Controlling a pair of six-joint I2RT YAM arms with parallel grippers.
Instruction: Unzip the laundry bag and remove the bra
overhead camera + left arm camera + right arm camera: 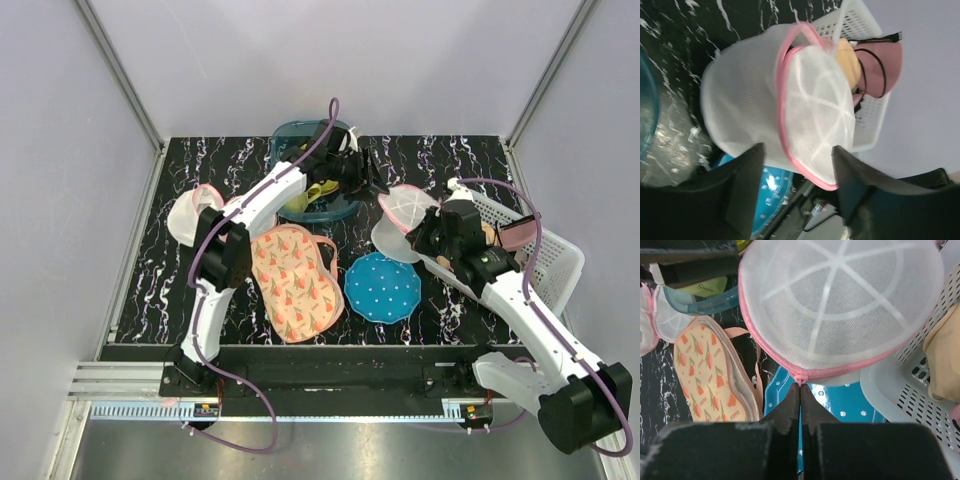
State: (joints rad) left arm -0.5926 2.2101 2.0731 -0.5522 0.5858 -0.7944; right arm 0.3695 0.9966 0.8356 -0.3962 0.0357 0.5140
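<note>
Desk [160,290]: black slab with white marbling, enclosed by plain pale walls [60,150] with metal corner posts.

The laundry bag [403,212] sits at 2 o'clock from desk centre, halves mostly together, just beside the white basket [555,260] at 3 o'clock.

Right jaws: pressed fully together, pinching the zip pull [800,380].

Left jaws: spread wide, gripping nothing, at the 3 o'clock rim of the teal basin [288,130].

Blue dotted mat [382,287]: 5 o'clock.
</note>
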